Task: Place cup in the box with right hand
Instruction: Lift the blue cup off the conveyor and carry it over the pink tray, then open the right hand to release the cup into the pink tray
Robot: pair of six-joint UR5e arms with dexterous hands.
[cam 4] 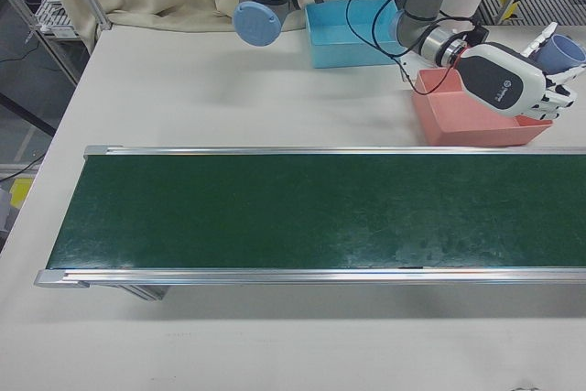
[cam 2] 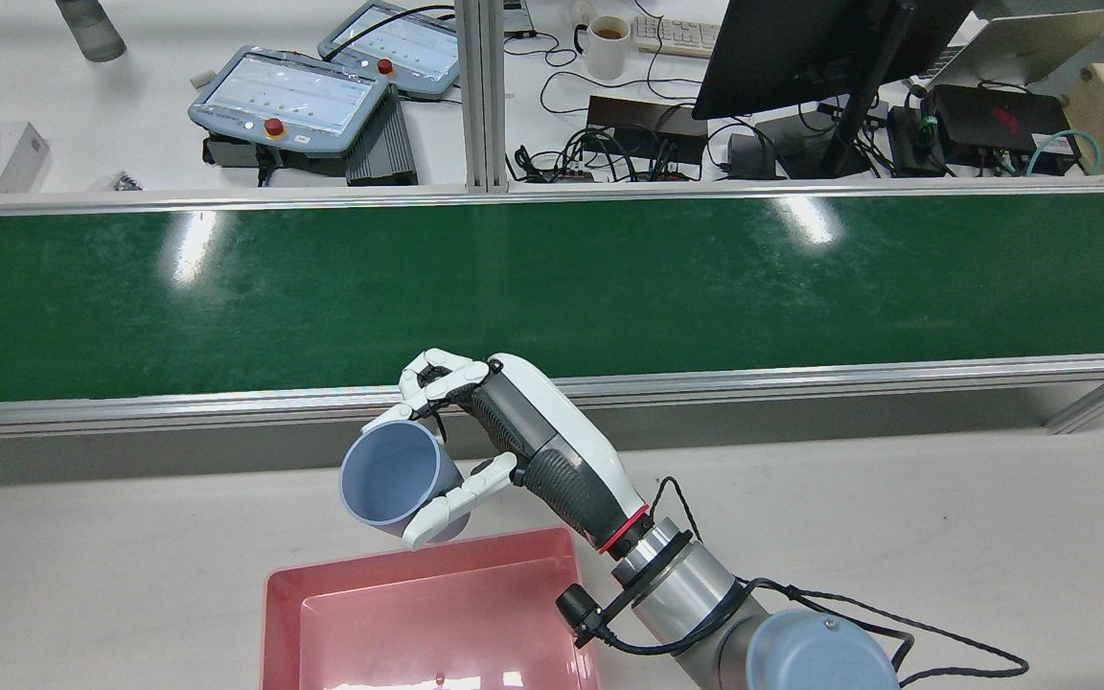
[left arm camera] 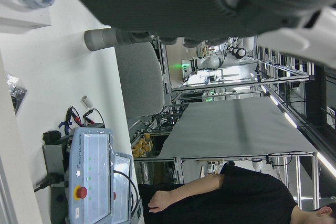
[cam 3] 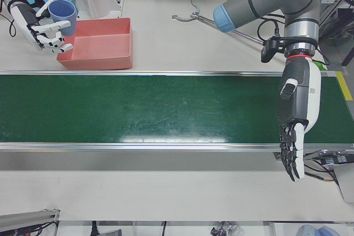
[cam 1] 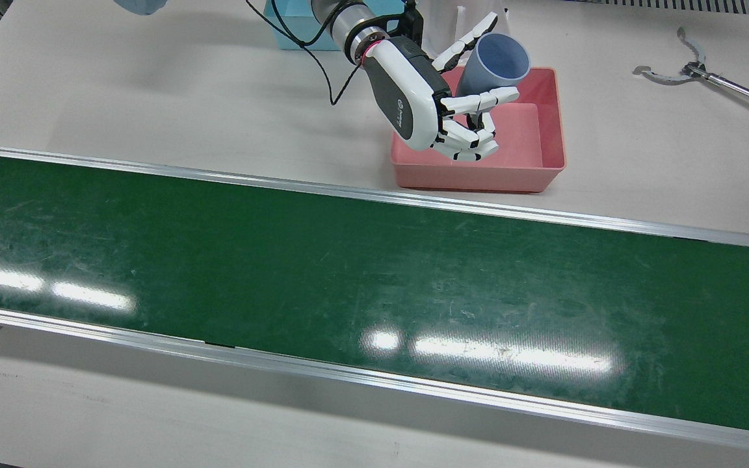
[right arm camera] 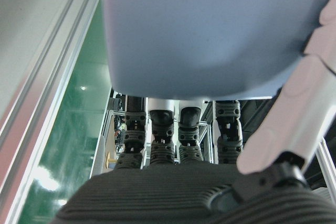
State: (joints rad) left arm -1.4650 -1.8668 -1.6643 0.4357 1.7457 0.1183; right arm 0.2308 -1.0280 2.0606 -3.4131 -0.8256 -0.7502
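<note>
Cup (cam 1: 497,64) above box (cam 1: 547,123) rim

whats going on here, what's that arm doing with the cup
The right hand holds a blue cup, tilted with its mouth open to the side, above the pink box on the white table. The cup is not yet set down; the box looks empty. The left hand hangs open over the far end of the green conveyor belt, holding nothing.
</note>
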